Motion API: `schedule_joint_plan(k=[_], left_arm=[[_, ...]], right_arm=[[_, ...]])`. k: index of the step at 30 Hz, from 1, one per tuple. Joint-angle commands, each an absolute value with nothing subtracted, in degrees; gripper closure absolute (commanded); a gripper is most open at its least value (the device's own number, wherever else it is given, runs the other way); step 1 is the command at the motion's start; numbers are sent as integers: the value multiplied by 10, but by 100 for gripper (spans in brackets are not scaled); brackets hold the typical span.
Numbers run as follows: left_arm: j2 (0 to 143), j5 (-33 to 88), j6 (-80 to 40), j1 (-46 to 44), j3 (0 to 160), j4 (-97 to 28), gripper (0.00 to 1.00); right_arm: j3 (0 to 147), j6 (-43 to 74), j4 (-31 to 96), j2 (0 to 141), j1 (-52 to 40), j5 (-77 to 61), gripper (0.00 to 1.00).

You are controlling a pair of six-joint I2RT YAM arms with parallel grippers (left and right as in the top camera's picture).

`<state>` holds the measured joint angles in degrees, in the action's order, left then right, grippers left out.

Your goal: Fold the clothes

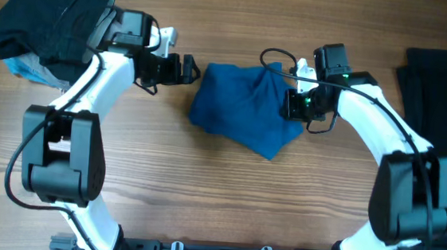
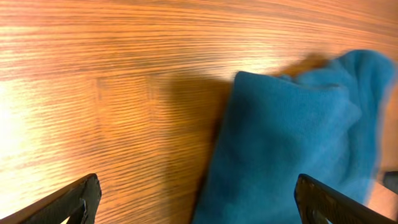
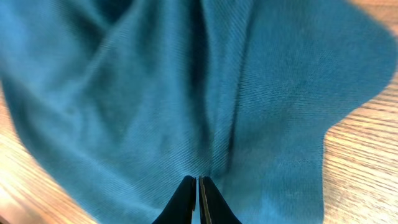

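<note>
A royal-blue T-shirt [image 1: 241, 106] lies crumpled in the middle of the wooden table. My left gripper [image 1: 192, 69] is open and empty, just off the shirt's upper left edge. In the left wrist view the two fingers [image 2: 198, 186] are spread wide over the shirt's edge [image 2: 292, 143] and bare wood. My right gripper [image 1: 289, 105] is at the shirt's right side. In the right wrist view its fingers [image 3: 198, 180] are pressed together, and folds of blue fabric [image 3: 155, 93] run in toward the tips.
A heap of black clothes [image 1: 52, 20] sits at the far left corner, with a bit of light-blue fabric [image 1: 20, 67] under it. A flat black garment [image 1: 442, 86] lies at the right edge. Bare wood [image 1: 218, 196] fills the front of the table.
</note>
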<state>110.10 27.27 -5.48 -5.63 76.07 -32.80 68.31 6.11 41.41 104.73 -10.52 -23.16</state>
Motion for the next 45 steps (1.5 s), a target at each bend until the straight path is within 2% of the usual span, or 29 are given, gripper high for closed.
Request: schedule_joint_plan(k=[1, 6, 8, 14, 16, 17, 19, 20, 22, 25, 28, 30, 33, 35, 37, 39, 43, 44, 45], left_arm=[[1152, 428, 39, -52, 760, -329, 0], [1234, 449, 43, -65, 760, -295, 0], [1272, 529, 43, -75, 760, -271, 3], [1293, 542, -10, -179, 760, -248, 9], [1293, 526, -51, -208, 760, -229, 18], [1293, 502, -76, -220, 760, -221, 28], [1293, 492, -84, -227, 760, -218, 55], [1293, 494, -84, -227, 760, -219, 78], [1289, 495, -84, -217, 761, -233, 96], [1251, 529, -82, -164, 791, -317, 96], [1178, 540, -81, -76, 888, -462, 96], [1132, 540, -87, -15, 971, -491, 96], [1112, 540, -188, 63, 1067, -400, 96], [1114, 540, -259, 112, 1073, -261, 96], [1126, 533, -297, 154, 1073, -174, 96], [1146, 484, -305, 202, 1073, -170, 96], [1234, 474, -303, 292, 1073, -199, 95], [1256, 475, -303, 314, 1073, -220, 91], [1272, 475, -303, 335, 1073, -252, 52]], right_arm=[[677, 62, 406, 1089, -105, -243, 93], [677, 90, 398, 1111, -105, -218, 93], [677, 91, 398, 1111, -105, -218, 93], [677, 91, 400, 1111, -106, -218, 93], [677, 90, 400, 1111, -108, -218, 93], [677, 90, 400, 1111, -110, -218, 93], [677, 90, 400, 1111, -112, -218, 94], [678, 90, 402, 1110, -112, -218, 96], [691, 89, 437, 1100, -107, -218, 96], [719, 69, 492, 1035, -74, -214, 96], [740, 64, 512, 958, -34, -214, 95], [740, 64, 511, 928, -30, -214, 93], [740, 66, 519, 928, -30, -214, 93], [740, 77, 523, 928, -30, -214, 93], [740, 82, 524, 928, -30, -214, 94], [740, 82, 537, 928, -30, -214, 94], [740, 96, 543, 928, -30, -216, 95], [740, 107, 547, 928, -30, -216, 95], [740, 107, 547, 928, -30, -216, 96]])
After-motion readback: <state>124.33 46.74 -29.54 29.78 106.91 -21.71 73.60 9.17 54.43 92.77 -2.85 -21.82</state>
